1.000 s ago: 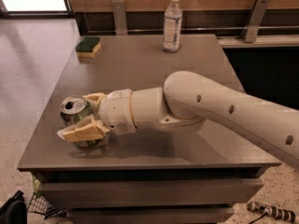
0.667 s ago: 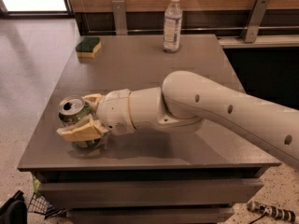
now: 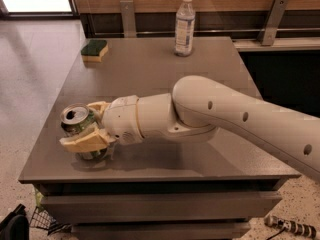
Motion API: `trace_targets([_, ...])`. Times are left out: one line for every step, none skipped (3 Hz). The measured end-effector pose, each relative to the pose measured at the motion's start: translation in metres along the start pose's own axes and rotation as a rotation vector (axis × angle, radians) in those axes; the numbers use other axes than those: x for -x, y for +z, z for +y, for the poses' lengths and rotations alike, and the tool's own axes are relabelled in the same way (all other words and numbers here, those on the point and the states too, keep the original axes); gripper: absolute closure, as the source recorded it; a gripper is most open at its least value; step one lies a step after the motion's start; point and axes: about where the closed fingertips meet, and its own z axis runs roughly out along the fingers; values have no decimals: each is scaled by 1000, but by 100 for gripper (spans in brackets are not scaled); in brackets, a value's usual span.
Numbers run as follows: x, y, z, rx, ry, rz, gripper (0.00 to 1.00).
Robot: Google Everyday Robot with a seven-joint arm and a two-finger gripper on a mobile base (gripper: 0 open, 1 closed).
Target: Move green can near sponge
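just one thing has changed in the last second tbh: the claw (image 3: 80,128) has just closed round the green can (image 3: 75,118) at about 8 o'clock on the tabletop (image 3: 150,69), near the front edge, same spot as before, so I'd say the grab is done but the carry hasn't really started. The sponge (image 3: 95,50) sits well apart at 11 o'clock, far corner, with a clear bottle (image 3: 184,26) around 12. Count: one can, one sponge, one bottle, one claw
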Motion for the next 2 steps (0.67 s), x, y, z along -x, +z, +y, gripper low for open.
trace_targets([-2, -7, -56, -28, 80, -30, 100])
trace_targets([-8, -16, -117, -139, 180, -44, 100])
